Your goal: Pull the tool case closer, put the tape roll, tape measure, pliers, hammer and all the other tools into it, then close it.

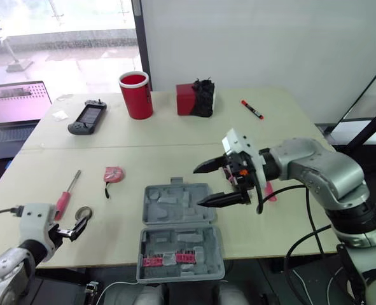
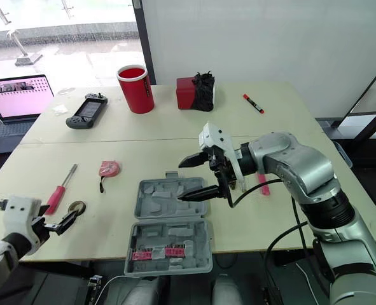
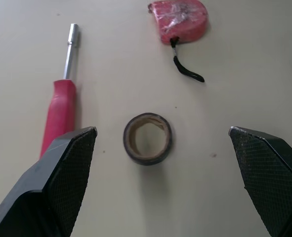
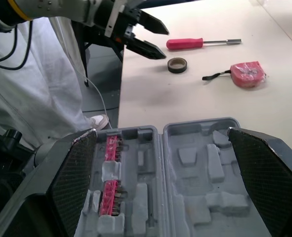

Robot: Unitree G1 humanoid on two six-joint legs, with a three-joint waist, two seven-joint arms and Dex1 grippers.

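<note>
Grey moulded plastic tool case (image 1: 178, 206) with pink bits (image 1: 168, 260), red-handled screwdriver (image 3: 62, 106) with silver shaft, pink-red tape measure (image 3: 180, 19) with black strap, black tape roll (image 3: 147, 138) with brown core, red plastic cup (image 1: 136, 95), cream worktop (image 1: 289, 127), black cross-hatched fingers (image 3: 66, 168) of the left gripper (image 3: 161, 131).

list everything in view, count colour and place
tool case: 1, grey, near edge
tape roll: 1, dark, near left
screwdriver: 1, red-handled, beside roll
tape measure: 1, red, left of case
cup: 1, red, far side
box: 1, red, beside cup
bundle: 1, black, against box
marker: 1, red, far right
handheld: 1, black, far left
laptop: 1, grey, off-table left
left pincer: 1, black, open, at roll
right pincer: 1, black, open, over case
</note>
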